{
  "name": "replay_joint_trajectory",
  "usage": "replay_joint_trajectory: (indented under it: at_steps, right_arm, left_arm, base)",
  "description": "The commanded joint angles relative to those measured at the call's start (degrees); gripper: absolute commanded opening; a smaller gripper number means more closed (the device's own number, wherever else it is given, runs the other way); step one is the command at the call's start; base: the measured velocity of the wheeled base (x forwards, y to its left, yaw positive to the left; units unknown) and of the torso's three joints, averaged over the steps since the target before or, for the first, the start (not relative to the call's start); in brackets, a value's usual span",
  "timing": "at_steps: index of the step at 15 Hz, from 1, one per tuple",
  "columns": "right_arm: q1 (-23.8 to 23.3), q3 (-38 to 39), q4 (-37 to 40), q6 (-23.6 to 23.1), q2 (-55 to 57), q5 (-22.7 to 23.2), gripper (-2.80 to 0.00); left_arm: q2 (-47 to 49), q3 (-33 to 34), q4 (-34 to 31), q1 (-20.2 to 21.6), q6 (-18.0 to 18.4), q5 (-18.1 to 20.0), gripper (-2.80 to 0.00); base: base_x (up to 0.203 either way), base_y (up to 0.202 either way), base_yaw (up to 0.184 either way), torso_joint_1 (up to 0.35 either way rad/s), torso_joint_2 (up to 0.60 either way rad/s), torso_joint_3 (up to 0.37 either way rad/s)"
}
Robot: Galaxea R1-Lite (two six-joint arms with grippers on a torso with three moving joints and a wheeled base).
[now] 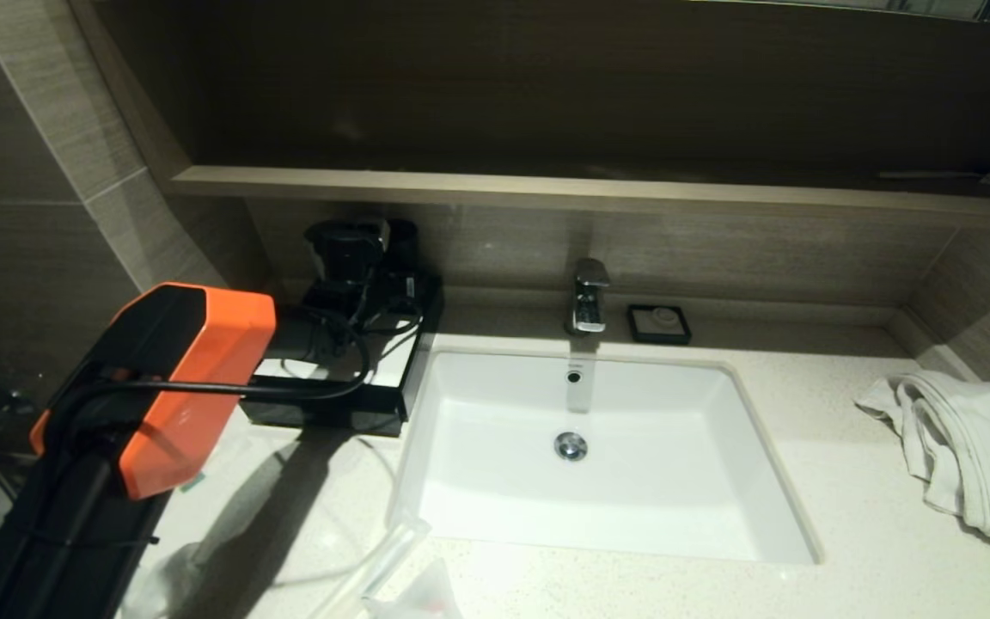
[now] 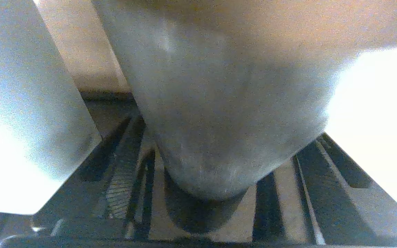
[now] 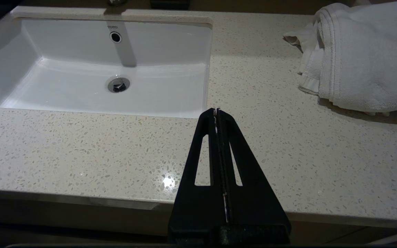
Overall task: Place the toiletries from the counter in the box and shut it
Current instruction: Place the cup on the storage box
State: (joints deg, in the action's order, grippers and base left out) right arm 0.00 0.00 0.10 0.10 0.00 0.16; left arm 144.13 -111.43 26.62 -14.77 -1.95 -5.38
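The left gripper (image 1: 349,266) hangs over the low black rectangular box with a white top panel (image 1: 323,417) at the counter's back left corner. Its jaws stand wide apart around a pale blurred mass, which I cannot identify or confirm as gripped. The risk is a release that lands on the panel or beside the box rather than inside it. A second risk is the black cable looped over the box, which could snag as the arm withdraws. Clear-wrapped slim toiletries (image 1: 392,550) lie on the pale speckled stone counter (image 1: 804,481) by the sink's front corner, so a clumsy pick could nudge them into the basin. Only the head view shows box and toiletries; only the left wrist view shows the jaws. The right wrist view alone shows the right gripper (image 3: 216,110), nearly closed at the counter's front edge.
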Motion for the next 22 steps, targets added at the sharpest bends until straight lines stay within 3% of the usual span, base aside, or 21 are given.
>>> replay_joint_trajectory:
  at_steps: [1, 7, 9, 10, 11, 14, 22]
  right_arm:
    - [0.0, 0.0, -0.01, -0.02, 0.0, 0.02, -2.8]
    - [0.0, 0.0, -0.01, -0.02, 0.0, 0.02, -2.8]
    - [-0.01, 0.0, -0.01, -0.02, 0.0, 0.02, -2.8]
    - [0.0, 0.0, -0.01, -0.02, 0.0, 0.02, -2.8]
    - [-0.04, 0.0, -0.01, -0.02, 0.0, 0.02, -2.8]
    - [0.0, 0.0, -0.01, -0.02, 0.0, 0.02, -2.8]
    - [0.0, 0.0, -0.01, -0.02, 0.0, 0.02, -2.8]
  left_arm:
    - [-1.6, 0.01, 0.27, 0.01, -0.07, -0.07, 0.0]
    - [-6.26, 4.71, 0.01, 0.01, -0.24, -1.64, 0.0]
    - [-8.26, 9.98, 0.4, 0.01, -0.3, -2.21, 0.0]
    - [-9.62, 12.57, 1.03, 0.01, -0.37, -2.3, -1.61]
    - [-10.73, 14.94, 2.0, 0.01, -0.4, -2.33, -2.8]
    - [-12.57, 19.37, 5.27, 0.01, -0.5, -2.36, -2.8]
    - [-11.64, 21.35, 6.55, -0.17, -0.6, -2.01, -2.8]
  base:
    - [0.0, 0.0, 0.0, 0.0, 0.0, 0.0]
    - [0.0, 0.0, 0.0, 0.0, 0.0, 0.0]
    - [0.0, 0.0, 0.0, 0.0, 0.0, 0.0]
    - [0.0, 0.0, 0.0, 0.0, 0.0, 0.0]
    - [0.0, 0.0, 0.0, 0.0, 0.0, 0.0]
    - [0.0, 0.0, 0.0, 0.0, 0.0, 0.0]
    - [0.0, 0.0, 0.0, 0.0, 0.0, 0.0]
